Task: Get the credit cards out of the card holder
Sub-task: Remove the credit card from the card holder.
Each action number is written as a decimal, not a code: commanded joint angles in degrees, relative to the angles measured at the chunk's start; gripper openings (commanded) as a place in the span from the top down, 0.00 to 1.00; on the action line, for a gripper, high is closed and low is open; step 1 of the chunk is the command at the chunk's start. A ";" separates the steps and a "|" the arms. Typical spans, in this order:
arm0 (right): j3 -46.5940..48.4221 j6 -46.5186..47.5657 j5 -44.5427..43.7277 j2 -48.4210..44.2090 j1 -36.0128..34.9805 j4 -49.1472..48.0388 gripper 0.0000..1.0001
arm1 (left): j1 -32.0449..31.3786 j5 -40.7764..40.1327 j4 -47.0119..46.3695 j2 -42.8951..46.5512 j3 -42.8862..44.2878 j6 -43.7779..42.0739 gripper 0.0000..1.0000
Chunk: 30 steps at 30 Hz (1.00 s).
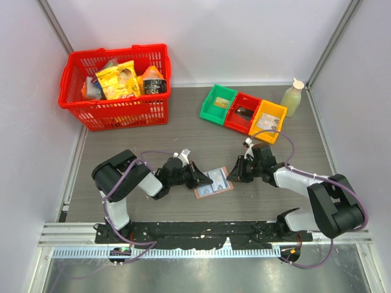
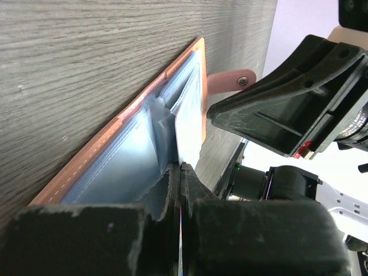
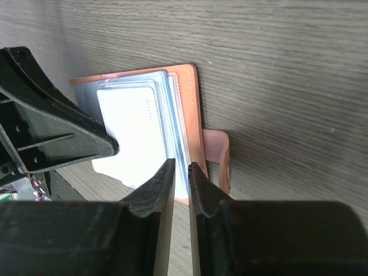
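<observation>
Card holder [image 1: 214, 182] on table [image 1: 183, 131] between left gripper [image 1: 204, 179] and right gripper [image 1: 233, 176]

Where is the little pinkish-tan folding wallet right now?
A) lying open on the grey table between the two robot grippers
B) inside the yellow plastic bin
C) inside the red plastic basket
A: the pinkish-tan folding card holder lies open on the grey wood-look table, between the left gripper and the right gripper, with its light blue lining showing.
</observation>
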<state>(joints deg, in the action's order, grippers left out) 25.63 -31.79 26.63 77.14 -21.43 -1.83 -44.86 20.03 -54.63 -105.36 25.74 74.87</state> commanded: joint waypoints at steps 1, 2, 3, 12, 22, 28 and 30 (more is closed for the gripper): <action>3.37 2.96 -1.32 -4.54 -0.37 4.11 0.79 | 0.30 0.10 0.31 0.77 0.28 -0.69 1.00; 3.64 3.05 -0.45 -4.89 -0.37 3.94 0.78 | 0.30 0.10 0.40 0.77 0.54 -0.78 1.00; 4.34 3.14 0.08 -4.98 -0.37 3.67 0.78 | 0.30 0.27 0.58 0.68 0.72 -0.78 1.00; 4.61 -0.11 6.50 1.25 -0.37 -5.11 0.87 | 0.30 0.01 1.37 0.77 1.51 -0.87 1.00; 0.30 -2.05 8.00 6.35 -0.37 -10.48 0.94 | 0.30 -0.17 1.55 0.86 1.33 -0.87 1.00; -0.84 -1.34 2.55 8.37 -0.28 -5.74 0.98 | 0.30 -0.43 1.63 1.30 0.72 -0.25 1.00; -1.28 -1.34 0.97 8.90 -0.28 -4.68 0.99 | 0.30 -0.52 1.55 1.56 0.37 0.01 1.00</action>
<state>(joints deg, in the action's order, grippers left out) 26.24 -33.87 33.69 83.72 -21.52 -9.65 -44.84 20.03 -53.23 -105.36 26.46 74.87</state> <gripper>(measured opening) 0.026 0.010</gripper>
